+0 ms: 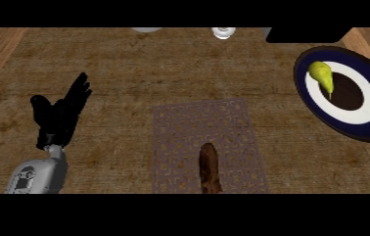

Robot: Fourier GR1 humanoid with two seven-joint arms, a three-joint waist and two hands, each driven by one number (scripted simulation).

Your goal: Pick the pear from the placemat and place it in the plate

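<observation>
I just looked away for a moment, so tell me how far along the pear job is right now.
It looks finished. The pear lies in the plate at the right edge of the counter, away from the placemat. A brown elongated object remains on the placemat. Nothing is in hand: the left hand rests open at the left. The right hand is out of view. Nothing appears left to do.

Dim, even light on the brown counter [145, 73], no clear shadows or glare
</observation>
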